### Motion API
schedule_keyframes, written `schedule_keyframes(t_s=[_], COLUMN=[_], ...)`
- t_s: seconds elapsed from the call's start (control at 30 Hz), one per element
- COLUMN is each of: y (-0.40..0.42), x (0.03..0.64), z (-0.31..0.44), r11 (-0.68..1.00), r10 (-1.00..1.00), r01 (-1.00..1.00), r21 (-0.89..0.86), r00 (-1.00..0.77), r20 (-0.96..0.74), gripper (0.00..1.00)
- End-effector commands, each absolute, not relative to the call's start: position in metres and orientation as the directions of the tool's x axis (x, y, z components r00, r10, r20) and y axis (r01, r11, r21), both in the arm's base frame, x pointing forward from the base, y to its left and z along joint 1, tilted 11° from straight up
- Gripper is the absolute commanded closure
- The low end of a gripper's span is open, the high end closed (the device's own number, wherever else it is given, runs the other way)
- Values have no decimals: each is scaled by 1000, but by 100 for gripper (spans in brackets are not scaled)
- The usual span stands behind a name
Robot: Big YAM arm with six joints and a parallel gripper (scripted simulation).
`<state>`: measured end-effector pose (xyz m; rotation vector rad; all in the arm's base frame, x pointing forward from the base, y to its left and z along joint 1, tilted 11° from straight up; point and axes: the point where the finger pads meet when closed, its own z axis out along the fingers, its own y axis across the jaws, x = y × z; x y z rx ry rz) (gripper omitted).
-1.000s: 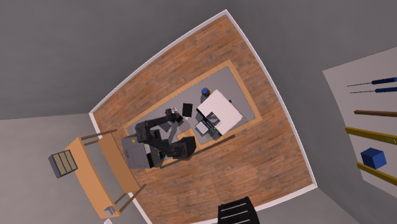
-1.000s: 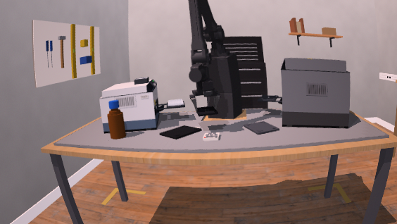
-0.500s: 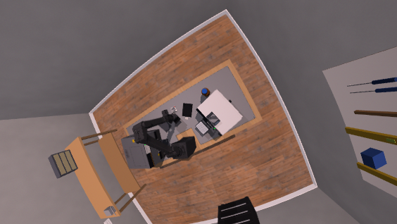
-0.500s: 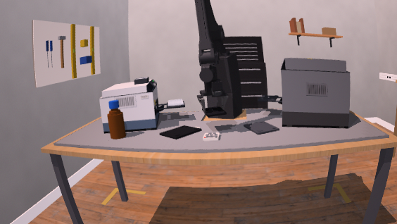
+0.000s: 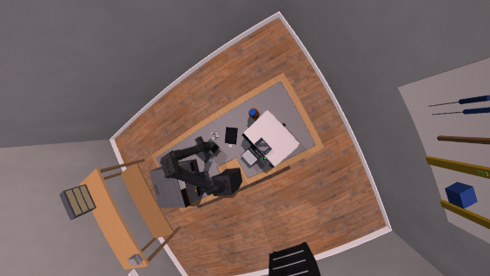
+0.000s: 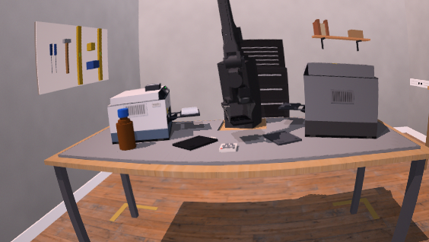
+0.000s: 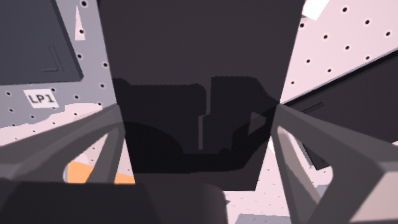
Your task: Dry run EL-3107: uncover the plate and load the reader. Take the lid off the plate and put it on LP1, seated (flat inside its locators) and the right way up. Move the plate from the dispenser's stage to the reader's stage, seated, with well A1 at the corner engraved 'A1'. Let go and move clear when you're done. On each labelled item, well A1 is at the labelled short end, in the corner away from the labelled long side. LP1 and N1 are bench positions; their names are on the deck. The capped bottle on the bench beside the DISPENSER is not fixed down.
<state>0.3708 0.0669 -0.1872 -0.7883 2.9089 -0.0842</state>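
Your gripper is clasping the dark lid above the bench (the LP1 label shows beside it); the plate sits uncovered.

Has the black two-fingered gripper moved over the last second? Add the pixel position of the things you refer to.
Yes. In the exterior view, the black two-fingered gripper (image 5: 213,149) (image 6: 240,119) (image 7: 197,112) has shifted right, toward the large grey box-shaped machine (image 5: 167,191) (image 6: 340,112).
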Motion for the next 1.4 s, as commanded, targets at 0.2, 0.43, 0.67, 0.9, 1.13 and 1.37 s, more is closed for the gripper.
schedule_keyframes(t_s=[0.2, 0.43, 0.67, 0.9, 1.13, 1.37], y=[86, 110, 119, 140, 153, 171], x=[372, 374, 369, 362, 363, 359], z=[-187, -181, -187, -192, -186, -183], r11=[874, 861, 874, 852, 859, 852], r10=[-486, -508, -485, -523, -511, -523], r01=[-479, -500, -478, -515, -502, -514], r21=[-87, -94, -89, -94, -97, -94], r00=[-867, -851, -866, -844, -849, -840], r20=[-112, -134, -118, -119, -130, -147], gripper=[15, 15, 15, 15, 15, 15])
